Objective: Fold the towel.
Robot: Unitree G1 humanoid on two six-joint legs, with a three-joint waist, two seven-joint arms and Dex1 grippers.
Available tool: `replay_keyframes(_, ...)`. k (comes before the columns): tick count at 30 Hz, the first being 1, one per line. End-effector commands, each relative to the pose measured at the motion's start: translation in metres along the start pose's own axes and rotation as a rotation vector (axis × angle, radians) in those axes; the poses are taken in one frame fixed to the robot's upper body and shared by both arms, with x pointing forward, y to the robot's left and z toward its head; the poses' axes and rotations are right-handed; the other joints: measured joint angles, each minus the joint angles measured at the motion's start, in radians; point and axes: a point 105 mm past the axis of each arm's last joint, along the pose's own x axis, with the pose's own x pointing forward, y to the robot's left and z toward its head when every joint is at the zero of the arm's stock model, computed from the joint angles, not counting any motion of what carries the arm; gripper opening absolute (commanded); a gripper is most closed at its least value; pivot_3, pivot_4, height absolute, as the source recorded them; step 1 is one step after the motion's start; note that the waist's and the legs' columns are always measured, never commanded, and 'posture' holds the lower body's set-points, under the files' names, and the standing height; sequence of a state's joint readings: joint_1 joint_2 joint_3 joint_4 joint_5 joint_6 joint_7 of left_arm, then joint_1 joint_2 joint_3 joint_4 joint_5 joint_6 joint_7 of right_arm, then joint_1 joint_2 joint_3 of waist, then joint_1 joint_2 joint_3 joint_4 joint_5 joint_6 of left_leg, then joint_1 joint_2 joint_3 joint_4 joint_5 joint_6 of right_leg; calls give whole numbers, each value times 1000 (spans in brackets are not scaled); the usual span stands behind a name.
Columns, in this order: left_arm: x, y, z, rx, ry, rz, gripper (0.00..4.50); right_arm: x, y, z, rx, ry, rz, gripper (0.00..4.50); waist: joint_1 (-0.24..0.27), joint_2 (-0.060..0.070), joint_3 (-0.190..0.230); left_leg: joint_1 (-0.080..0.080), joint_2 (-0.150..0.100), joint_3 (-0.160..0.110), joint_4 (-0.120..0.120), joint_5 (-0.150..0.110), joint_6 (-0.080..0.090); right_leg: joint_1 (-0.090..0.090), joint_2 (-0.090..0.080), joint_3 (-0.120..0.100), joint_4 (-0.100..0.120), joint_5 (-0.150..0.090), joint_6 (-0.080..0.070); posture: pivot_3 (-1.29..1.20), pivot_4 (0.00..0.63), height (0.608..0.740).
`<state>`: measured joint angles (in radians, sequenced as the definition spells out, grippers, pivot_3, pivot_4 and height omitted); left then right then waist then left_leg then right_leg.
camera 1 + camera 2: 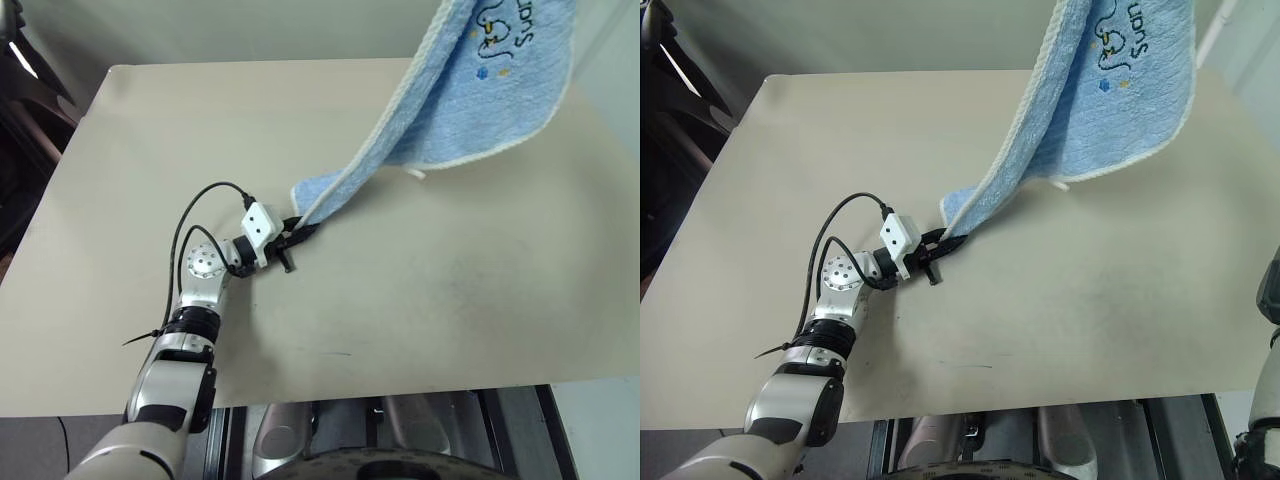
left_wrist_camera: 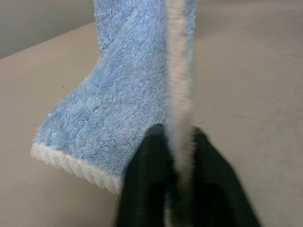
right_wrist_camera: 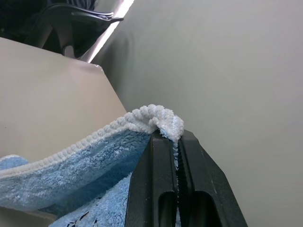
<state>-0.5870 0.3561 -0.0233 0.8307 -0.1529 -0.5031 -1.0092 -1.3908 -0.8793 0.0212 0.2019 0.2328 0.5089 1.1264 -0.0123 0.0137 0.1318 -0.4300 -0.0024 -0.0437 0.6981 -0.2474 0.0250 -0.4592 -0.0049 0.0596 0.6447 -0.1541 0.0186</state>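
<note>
The light-blue towel [image 1: 470,95] with cream-white edging hangs from the upper right down to the beige table [image 1: 150,150], and its lower end lies on the tabletop. Black embroidery shows near its raised end, and a small white loop [image 1: 416,174] dangles below its edge. My left gripper [image 1: 298,232] sits low on the table, shut on the towel's lower edge; the left wrist view has the cream edging [image 2: 179,118] pinched between the black fingers [image 2: 147,189]. My right gripper [image 3: 178,156] is raised and shut on the towel's upper corner [image 3: 163,118].
The table's near edge [image 1: 330,395] runs across the lower part of the head views, with dark equipment below it. A dark chair [image 3: 75,23] stands beyond the table's far left corner. A wall rises behind the table.
</note>
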Motion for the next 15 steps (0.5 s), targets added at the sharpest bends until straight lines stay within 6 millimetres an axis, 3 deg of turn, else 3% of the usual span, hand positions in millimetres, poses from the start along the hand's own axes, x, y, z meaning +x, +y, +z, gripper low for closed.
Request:
replay_keyframes(1,-8,1,-4,-20,5,-1,16,-10,-9,19,-53,-51,-45,0,0,0,0,0,0,0,0,0,0,0,0,0,0,0,0,0,150,733)
replay_keyframes(4,-14,9,0,-23,-11,18,16,-11,-9,16,-54,-40,-46,0,0,0,0,-1,0,0,-1,0,0,-1,0,0,0,0,0,0,150,733)
replay_keyframes(7,-21,32,8,-18,-23,91,16,-15,-11,4,-63,0,-52,0,1,0,0,-1,0,0,-1,0,0,-1,0,0,0,0,0,0,150,733)
replay_keyframes(11,-33,74,30,-25,-54,194,16,-32,-14,-20,-50,77,-68,0,8,-1,0,-2,0,-1,0,0,0,-1,0,0,0,0,0,0,150,733)
replay_keyframes(15,-39,110,65,-19,-127,284,16,-47,-14,-39,-46,144,-72,0,18,0,1,-4,-1,-1,0,0,0,-2,-1,-1,-2,0,0,0,150,733)
